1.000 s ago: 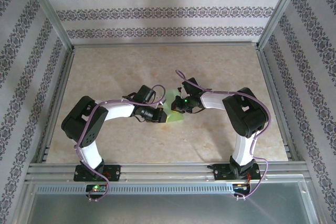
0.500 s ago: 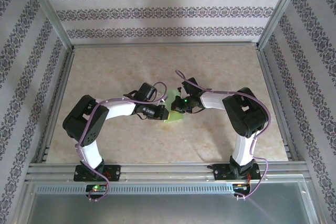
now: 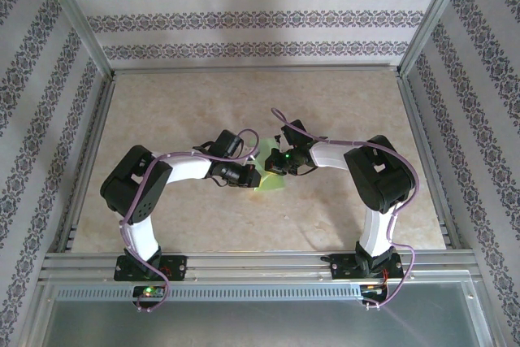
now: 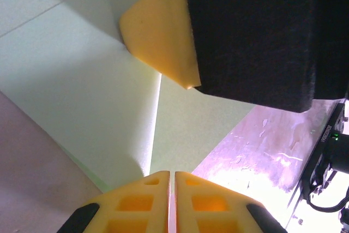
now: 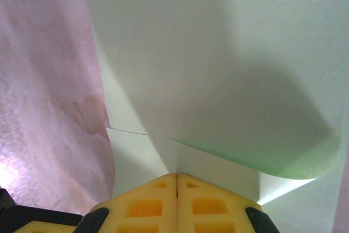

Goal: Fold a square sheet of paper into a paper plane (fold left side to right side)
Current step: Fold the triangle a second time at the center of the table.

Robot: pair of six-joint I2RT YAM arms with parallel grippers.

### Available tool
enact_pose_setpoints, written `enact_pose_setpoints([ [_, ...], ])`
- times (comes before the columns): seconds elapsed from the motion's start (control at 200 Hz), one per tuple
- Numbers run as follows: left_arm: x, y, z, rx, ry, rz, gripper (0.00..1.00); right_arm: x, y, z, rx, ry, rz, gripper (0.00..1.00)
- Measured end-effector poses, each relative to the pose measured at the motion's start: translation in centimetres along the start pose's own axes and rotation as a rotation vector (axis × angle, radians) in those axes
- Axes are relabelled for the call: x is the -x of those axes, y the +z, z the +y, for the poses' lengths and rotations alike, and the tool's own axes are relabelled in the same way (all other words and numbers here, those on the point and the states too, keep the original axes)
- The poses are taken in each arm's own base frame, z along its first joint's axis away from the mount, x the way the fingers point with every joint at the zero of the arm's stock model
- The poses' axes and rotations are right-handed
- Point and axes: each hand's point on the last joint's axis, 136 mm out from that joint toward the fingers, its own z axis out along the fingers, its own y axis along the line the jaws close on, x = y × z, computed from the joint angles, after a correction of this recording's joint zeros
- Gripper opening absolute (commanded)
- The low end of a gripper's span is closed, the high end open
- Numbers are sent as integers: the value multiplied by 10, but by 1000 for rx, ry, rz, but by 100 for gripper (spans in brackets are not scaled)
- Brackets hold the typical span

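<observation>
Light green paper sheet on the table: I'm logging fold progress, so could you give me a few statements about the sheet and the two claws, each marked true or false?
1. The light green paper sheet lies near the middle of the marble-patterned tabletop, between the two claws. True.
2. The left claw stands wide open. False: its yellow fingers are pressed together.
3. The right claw is shut, with the paper right at its tips. True.
4. The paper is flat and uncreased. False: the wrist views show crease lines and a flap folded over.
</observation>
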Motion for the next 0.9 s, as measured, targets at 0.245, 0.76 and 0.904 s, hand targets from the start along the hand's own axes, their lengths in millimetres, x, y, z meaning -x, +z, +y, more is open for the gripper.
enact_pose_setpoints([
  [0.245,-4,6,7,12,-11,17,11,0,0,0,-1,1,2,0],
  [0.76,-6,7,13,31,-3,13,10,0,0,0,-2,-2,2,0],
  [0.904,-6,7,13,33,4,13,6,0,-1,1,-5,-3,6,0],
])
